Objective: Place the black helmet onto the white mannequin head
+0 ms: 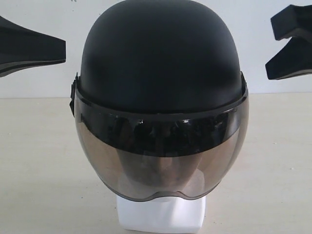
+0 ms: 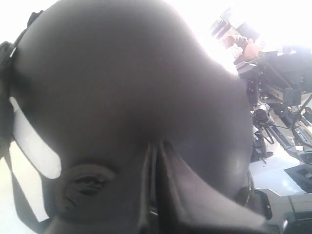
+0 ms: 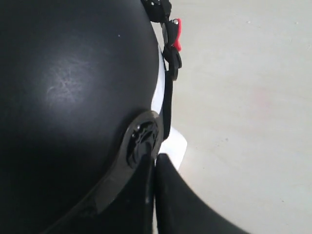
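Note:
The black helmet (image 1: 161, 53) sits on the white mannequin head, whose blocky neck base (image 1: 161, 214) shows below the lowered smoke-tinted visor (image 1: 161, 156). The face is only a dim shape behind the visor. My left gripper (image 1: 61, 48) hovers shut at the helmet's upper left, apart from the shell. My right gripper (image 1: 282, 53) hangs shut at the upper right, also clear of it. The left wrist view is filled by the helmet (image 2: 122, 73), with white mannequin (image 2: 31, 146) below and the gripper (image 2: 157, 146) shut. The right wrist view shows the helmet (image 3: 63, 83), the shut gripper (image 3: 155, 163) and a sliver of white head (image 3: 173, 144).
The head stands on a pale beige table (image 1: 39, 170) before a white wall. A chin strap buckle with a red tab (image 3: 175, 34) hangs beside the shell. Robot hardware and cables (image 2: 282, 97) stand beyond the helmet in the left wrist view.

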Controlling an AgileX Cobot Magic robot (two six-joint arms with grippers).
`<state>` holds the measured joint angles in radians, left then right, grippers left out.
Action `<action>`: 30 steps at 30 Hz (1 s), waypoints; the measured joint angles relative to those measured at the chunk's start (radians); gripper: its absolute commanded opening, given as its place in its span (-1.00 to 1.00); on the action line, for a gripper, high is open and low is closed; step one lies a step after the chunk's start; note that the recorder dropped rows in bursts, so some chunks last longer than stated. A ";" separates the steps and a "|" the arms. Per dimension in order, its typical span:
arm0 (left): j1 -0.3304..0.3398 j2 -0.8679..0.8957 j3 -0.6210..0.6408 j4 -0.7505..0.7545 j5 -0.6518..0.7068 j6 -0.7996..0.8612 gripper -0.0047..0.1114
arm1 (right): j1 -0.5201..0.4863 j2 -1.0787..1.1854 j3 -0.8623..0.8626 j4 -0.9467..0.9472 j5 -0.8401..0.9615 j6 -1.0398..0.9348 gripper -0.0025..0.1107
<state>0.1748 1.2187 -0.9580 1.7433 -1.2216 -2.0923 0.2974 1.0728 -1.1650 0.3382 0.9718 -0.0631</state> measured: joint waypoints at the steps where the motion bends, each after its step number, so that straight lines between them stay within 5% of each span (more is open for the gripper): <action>1: 0.000 -0.010 0.002 0.000 0.002 0.000 -0.84 | 0.000 -0.007 0.000 -0.003 0.005 0.002 -0.96; 30: 0.000 -0.411 0.300 0.004 0.002 0.000 -0.84 | 0.000 -0.445 0.000 -0.133 0.187 0.013 -0.96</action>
<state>0.1748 0.8078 -0.6583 1.7471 -1.2200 -2.0923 0.2974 0.6281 -1.1650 0.2054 1.1589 -0.0501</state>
